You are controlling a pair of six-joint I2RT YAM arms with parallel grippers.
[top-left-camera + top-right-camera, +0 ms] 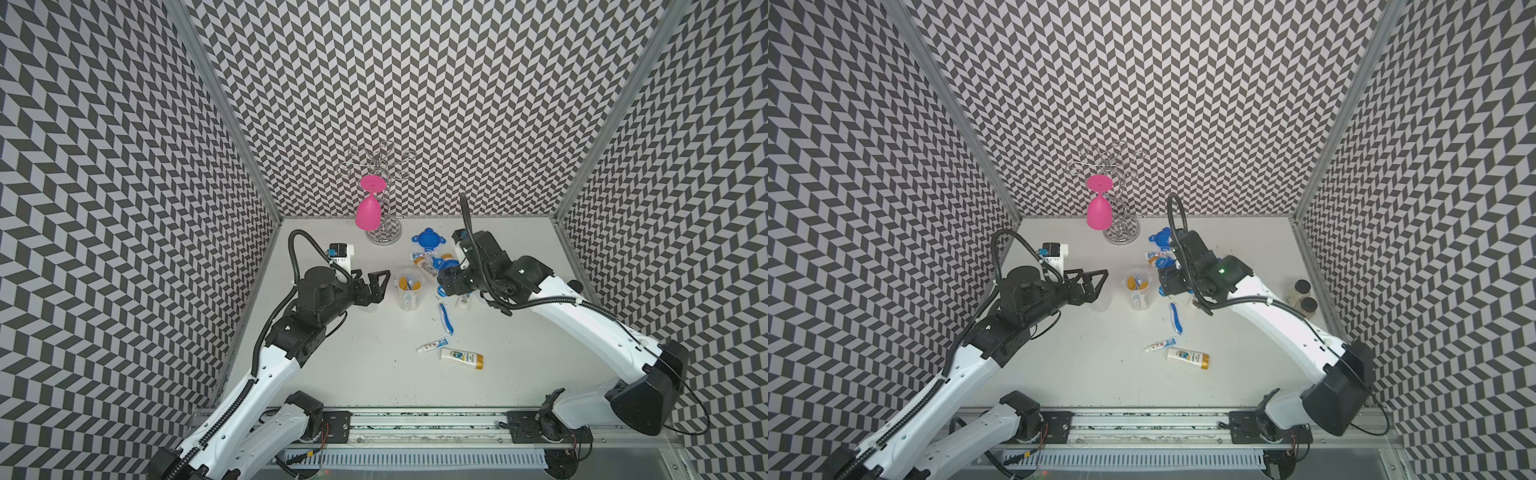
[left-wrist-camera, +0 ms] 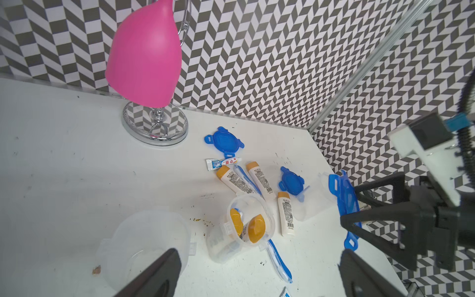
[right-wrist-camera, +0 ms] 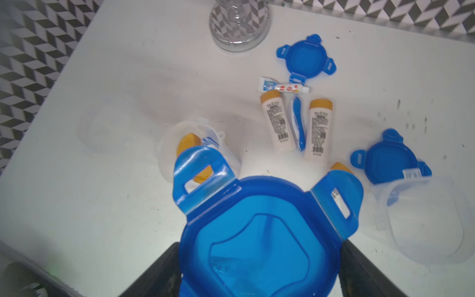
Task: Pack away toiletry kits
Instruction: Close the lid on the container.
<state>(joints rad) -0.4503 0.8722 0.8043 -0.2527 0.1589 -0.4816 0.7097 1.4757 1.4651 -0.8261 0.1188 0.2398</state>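
My right tool (image 3: 261, 246) clamps the blue clip-tab plastic lid (image 3: 267, 218); the upright clear plastic jar (image 3: 198, 146), filled, stands on the white desk (image 1: 353, 374) just to its left; my left tool (image 1: 379, 286) gapes empty beyond it.

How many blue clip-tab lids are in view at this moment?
3. One lid lies by the wire rack's base; another lid lies against a clear jar; the third lid is held in the right gripper. The right arm could hide more.
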